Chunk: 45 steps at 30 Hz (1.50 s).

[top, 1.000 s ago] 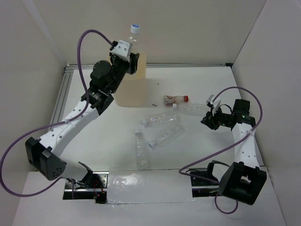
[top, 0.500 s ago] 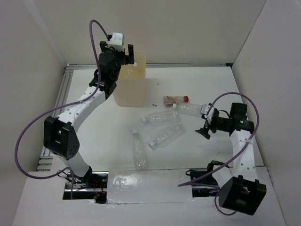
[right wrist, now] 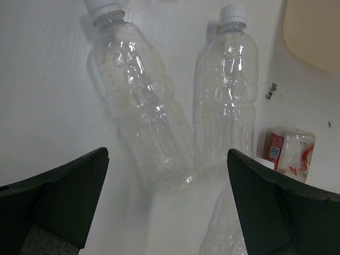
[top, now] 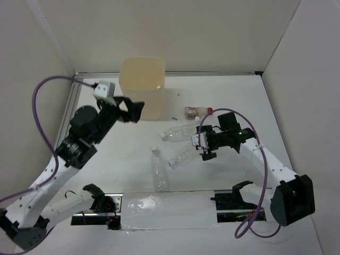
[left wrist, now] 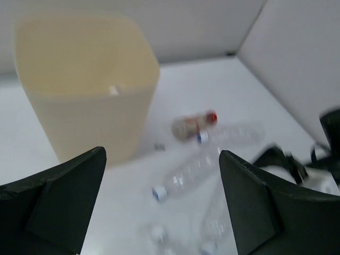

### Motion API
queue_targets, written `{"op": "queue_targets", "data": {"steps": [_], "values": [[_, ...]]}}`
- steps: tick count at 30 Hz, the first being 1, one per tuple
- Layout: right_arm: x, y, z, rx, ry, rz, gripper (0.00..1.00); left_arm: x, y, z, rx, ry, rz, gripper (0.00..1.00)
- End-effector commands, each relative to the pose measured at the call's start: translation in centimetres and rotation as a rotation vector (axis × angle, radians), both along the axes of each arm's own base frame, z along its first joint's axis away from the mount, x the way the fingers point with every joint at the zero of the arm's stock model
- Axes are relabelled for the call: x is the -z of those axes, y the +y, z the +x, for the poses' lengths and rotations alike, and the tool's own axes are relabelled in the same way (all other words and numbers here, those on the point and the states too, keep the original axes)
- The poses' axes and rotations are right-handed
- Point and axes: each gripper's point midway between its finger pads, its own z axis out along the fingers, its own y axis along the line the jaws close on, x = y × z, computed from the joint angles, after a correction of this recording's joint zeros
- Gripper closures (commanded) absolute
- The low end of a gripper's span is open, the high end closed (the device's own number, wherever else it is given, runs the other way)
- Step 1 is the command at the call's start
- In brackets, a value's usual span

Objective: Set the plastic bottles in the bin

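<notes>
The bin point(top: 142, 85) stands at the back, cream and tall; it also fills the left of the left wrist view as the bin point(left wrist: 85, 85). Four clear plastic bottles point(top: 178, 134) point(top: 183, 155) point(top: 159, 170) lie on the table, and a red-capped one point(top: 197, 111) lies behind them. My left gripper point(top: 135, 110) hangs open and empty just left of the bin's front. My right gripper point(top: 202, 142) is open right beside the middle bottles. In its wrist view the open gripper point(right wrist: 168, 154) faces a clear bottle point(right wrist: 141, 101); another bottle point(right wrist: 226, 95) lies alongside.
White walls enclose the table on three sides. A small dark speck point(top: 173, 116) lies near the bin. The red-labelled bottle point(right wrist: 289, 151) and part of a further clear bottle point(right wrist: 228, 228) sit close to my right fingers. A foil strip point(top: 167, 204) lines the near edge.
My left gripper held a bottle above the bin; it has opened, the bottle is gone from view, and the arm has pulled back and down. My right gripper opened and moved left to the bottles.
</notes>
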Motion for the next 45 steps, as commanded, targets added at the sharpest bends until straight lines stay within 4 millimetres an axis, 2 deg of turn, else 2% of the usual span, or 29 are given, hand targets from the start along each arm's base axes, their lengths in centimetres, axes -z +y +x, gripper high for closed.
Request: {"op": "queue_targets", "data": {"steps": [1, 2, 3, 4, 6, 9, 11, 12, 15, 16, 19, 20, 23, 24, 25, 27, 28, 31, 32, 34, 36, 38, 39, 40, 41, 42, 43, 44, 45], "values": [[0.5, 1.2, 2.9, -0.005, -0.123, -0.061, 0.01, 12.0, -0.1, -4.9, 0.035, 0.372, -0.015, 0.0], [1.2, 1.7, 3.1, -0.014, -0.115, -0.073, 0.01, 14.5, 0.6, -6.2, 0.026, 0.414, -0.022, 0.0], [1.8, 1.9, 3.0, -0.031, -0.113, -0.09, 0.01, 15.7, 0.7, -6.9, 0.027, 0.445, -0.035, 0.0], [2.3, 2.4, 2.8, -0.07, -0.128, -0.119, 0.01, 18.0, 0.5, -7.9, 0.029, 0.506, -0.047, 0.0], [3.6, 3.0, 2.9, -0.093, -0.129, -0.15, 0.01, 19.8, 0.7, -8.9, 0.014, 0.566, -0.068, 0.0], [5.6, 3.7, 2.4, -0.133, -0.115, -0.198, 0.01, 22.5, -0.3, -10.3, 0.034, 0.664, -0.101, 0.0], [6.5, 4.3, 1.7, -0.181, -0.119, -0.219, 0.03, 24.4, -1.2, -11.1, 0.036, 0.733, -0.094, 0.0], [7.9, 4.0, 0.9, -0.191, -0.089, -0.248, 0.05, 25.3, -1.3, -11.4, 0.024, 0.753, -0.081, 0.0], [10.2, 3.9, -0.9, -0.241, -0.054, -0.299, 0.09, 26.6, -2.5, -12.0, 0.012, 0.777, -0.043, 0.0], [10.5, 3.6, -0.9, -0.235, -0.058, -0.311, 0.14, 27.0, -2.5, -12.0, -0.01, 0.772, -0.028, 0.0], [11.5, 3.5, -1.7, -0.25, -0.038, -0.323, 0.27, 27.3, -4.5, -12.9, 0.03, 0.779, 0.006, 0.0], [11.6, 3.3, -1.9, -0.252, -0.029, -0.328, 0.37, 27.3, -5.0, -12.9, 0.033, 0.777, 0.0, 0.0], [11.3, 3.0, -2.7, -0.265, 0.022, -0.344, 0.51, 28.4, -5.9, -13.0, 0.037, 0.797, 0.021, 0.0], [10.7, 3.1, -2.9, -0.272, 0.033, -0.335, 0.63, 28.6, -6.4, -13.2, 0.055, 0.799, 0.019, 0.0], [9.2, 3.9, -2.4, -0.269, 0.023, -0.31, 0.69, 28.8, -6.4, -13.2, 0.056, 0.797, 0.017, 0.0], [6.6, 4.7, -3.0, -0.227, 0.09, -0.245, 0.79, 29.0, -7.0, -13.3, 0.078, 0.802, 0.007, 0.0], [4.0, 5.7, -2.2, -0.201, 0.077, -0.2, 0.79, 28.9, -7.1, -13.2, 0.081, 0.797, -0.001, 0.0], [-1.0, 6.7, -0.9, -0.075, 0.078, -0.09, 0.79, 29.0, -7.2, -13.1, 0.087, 0.788, 0.0, 0.0], [-4.0, 7.7, 0.4, -0.044, 0.028, -0.026, 0.79, 29.0, -7.2, -13.1, 0.087, 0.788, 0.0, 0.0], [-7.4, 8.0, 1.6, 0.032, 0.008, 0.044, 0.79, 29.2, -7.2, -13.1, 0.084, 0.793, 0.007, 0.0], [-12.0, 9.1, 3.9, 0.095, -0.079, 0.142, 0.79, 30.0, -6.8, -13.2, 0.06, 0.813, 0.026, 0.0], [-15.1, 9.5, 5.7, 0.19, -0.112, 0.218, 0.79, 31.5, -6.3, -13.5, 0.041, 0.84, 0.054, 0.0], [-18.7, 10.5, 7.2, 0.22, -0.193, 0.31, 0.79, 31.3, -6.5, -13.4, 0.045, 0.835, 0.045, 0.0], [-20.1, 10.2, 8.7, 0.302, -0.213, 0.35, 0.78, 31.7, -6.5, -13.3, 0.045, 0.835, 0.045, 0.0], [-20.9, 11.3, 9.6, 0.324, -0.232, 0.379, 0.78, 31.7, -6.5, -13.3, 0.045, 0.835, 0.045, 0.0], [-24.4, 11.8, 11.0, 0.351, -0.312, 0.466, 0.78, 32.2, -6.7, -13.3, 0.04, 0.842, 0.056, 0.0], [-25.5, 12.5, 11.6, 0.351, -0.337, 0.49, 0.78, 32.5, -6.7, -13.5, 0.045, 0.854, 0.064, 0.0], [-25.0, 13.9, 12.8, 0.356, -0.321, 0.497, 0.78, 33.0, -6.7, -13.5, 0.046, 0.854, 0.078, 0.0], [-28.1, 14.6, 13.6, 0.349, -0.377, 0.56, 0.78, 33.2, -6.8, -13.7, 0.051, 0.858, 0.09, 0.0]]}}
